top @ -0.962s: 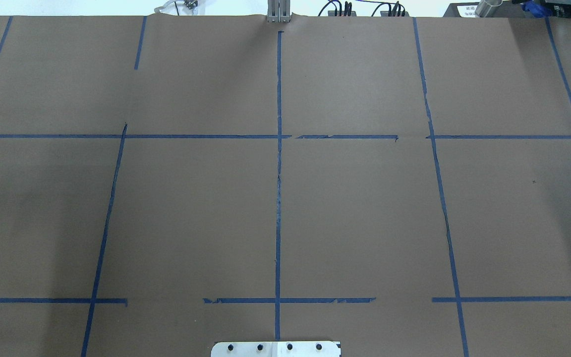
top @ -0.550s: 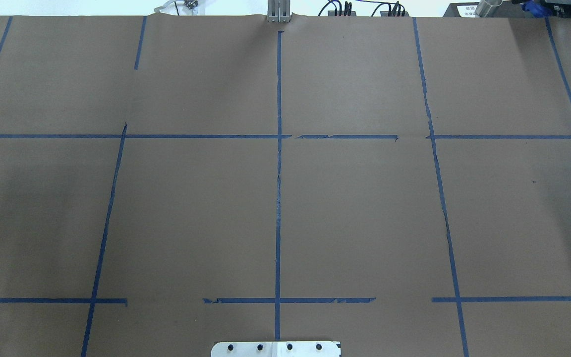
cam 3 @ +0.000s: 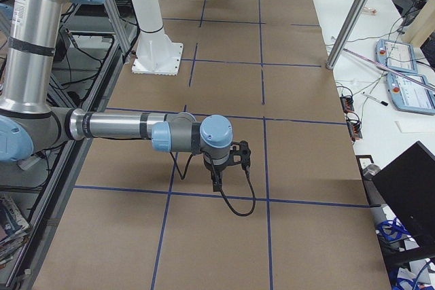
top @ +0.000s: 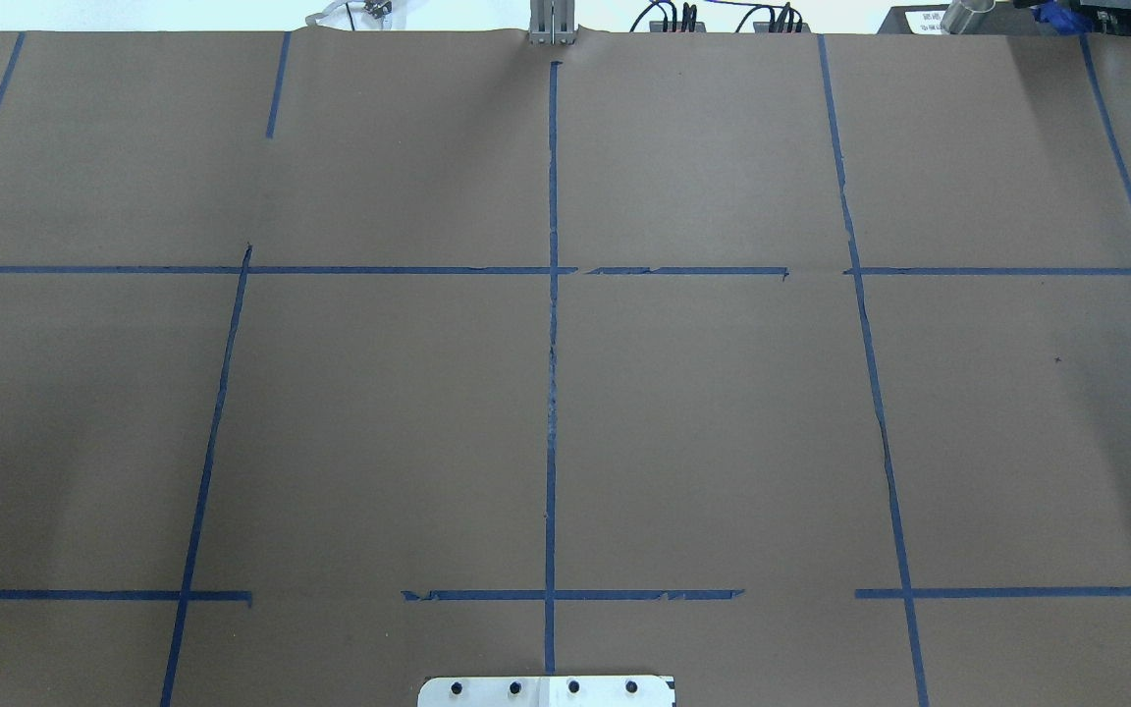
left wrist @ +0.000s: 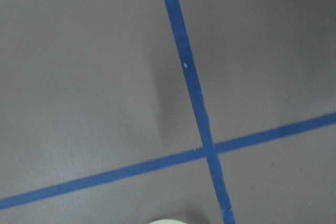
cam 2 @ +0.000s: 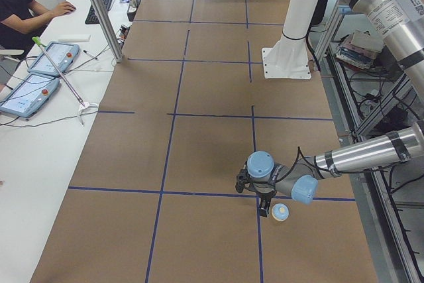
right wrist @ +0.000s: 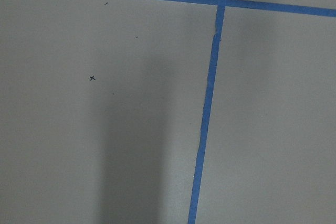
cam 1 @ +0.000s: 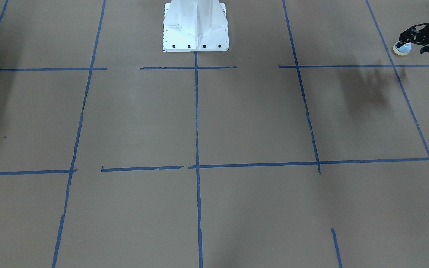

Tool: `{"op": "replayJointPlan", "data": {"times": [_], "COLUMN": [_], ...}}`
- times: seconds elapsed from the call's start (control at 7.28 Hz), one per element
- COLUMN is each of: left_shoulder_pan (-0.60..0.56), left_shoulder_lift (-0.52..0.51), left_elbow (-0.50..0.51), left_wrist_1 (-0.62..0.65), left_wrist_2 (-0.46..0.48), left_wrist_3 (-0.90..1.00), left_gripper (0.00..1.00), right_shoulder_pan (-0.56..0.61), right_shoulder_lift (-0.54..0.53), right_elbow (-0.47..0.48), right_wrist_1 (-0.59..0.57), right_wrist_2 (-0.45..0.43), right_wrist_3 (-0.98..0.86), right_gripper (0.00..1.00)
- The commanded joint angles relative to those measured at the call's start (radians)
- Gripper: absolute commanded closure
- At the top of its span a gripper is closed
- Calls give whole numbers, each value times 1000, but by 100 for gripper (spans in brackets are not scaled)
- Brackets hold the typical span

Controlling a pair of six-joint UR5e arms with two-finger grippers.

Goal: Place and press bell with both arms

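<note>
Front-facing view: the brown bench is marked off by blue tape, and the white pedestal stands at the top. At the top right corner the black left gripper hangs over the bench with the bell just beside its tip, close to a tape line. The gripper is too small here to tell whether its fingers are open or closed, or whether they touch the bell.

Overhead view: the bench, the tape, the pedestal's bolted foot, and cables and equipment along the top edge show. Neither arm nor the bell is in view.

Left side view: the near left arm reaches low over the bench, its gripper pointing down at a tape crossing. The bell sits on the bench just beside the fingers, light blue dome up, cream button showing. An operator sits at the far side.

Right side view: the near right arm stretches out level, and the right gripper points down above a tape line, with a black cable looping under it. I cannot tell the state of its fingers from this view.

Left wrist view: a tape crossing lies below, and the bell's cream rim just shows at the bottom edge. No fingers are in view.

Right wrist view: bench, tape and a shadow. No fingers are in view.
</note>
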Motion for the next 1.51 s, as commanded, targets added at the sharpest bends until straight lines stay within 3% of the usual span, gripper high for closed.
{"op": "replayJointPlan", "data": {"times": [0.0, 1.1, 1.24, 1.37], "left_shoulder_pan": [69, 160, 171, 182], "left_shoulder_lift": [5, -67, -67, -65], "left_elbow": [51, 139, 139, 139], "left_wrist_1": [-5, -3, -3, -5], "left_wrist_2": [-13, -14, -14, -15], "left_wrist_3": [6, -8, -43, -52], "left_gripper": [0, 0, 8, 40], "right_shoulder_pan": [-2, -2, -2, -2], "right_shoulder_lift": [0, 0, 0, 0], "right_elbow": [10, 21, 24, 24], "right_wrist_1": [1, 1, 1, 1], "right_wrist_2": [0, 0, 5, 19], "right_wrist_3": [-1, -1, -1, -1], "right_gripper": [0, 0, 0, 0]}}
